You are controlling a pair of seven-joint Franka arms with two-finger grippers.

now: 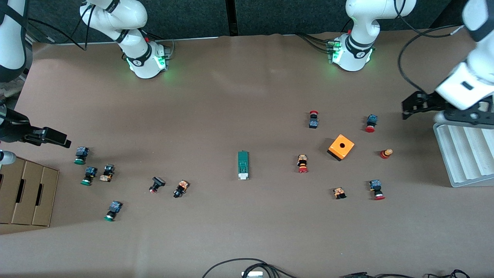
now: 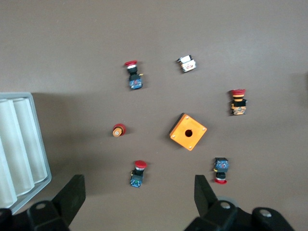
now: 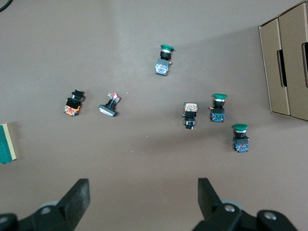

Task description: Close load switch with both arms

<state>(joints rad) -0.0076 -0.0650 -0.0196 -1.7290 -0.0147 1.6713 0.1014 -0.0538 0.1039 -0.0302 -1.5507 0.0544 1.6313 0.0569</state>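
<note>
The load switch [image 1: 243, 165] is a narrow green block with a white end, lying alone mid-table with the white end toward the front camera. One end of the load switch [image 3: 6, 143] shows at the edge of the right wrist view. My right gripper [image 1: 58, 138] hangs open over the right arm's end of the table, above a group of green push buttons [image 3: 215, 108]; the right gripper [image 3: 143, 192] holds nothing. My left gripper [image 1: 411, 106] hovers open at the left arm's end, beside the white tray. The left gripper [image 2: 138, 197] is empty, over a red push button [image 2: 137, 173].
An orange box with a hole [image 1: 341, 147] sits among red push buttons [image 1: 303, 163] toward the left arm's end. A ribbed white tray [image 1: 463, 154] lies at that table edge. A cardboard box [image 1: 27, 193] stands at the right arm's end. Black buttons [image 1: 156, 184] lie between.
</note>
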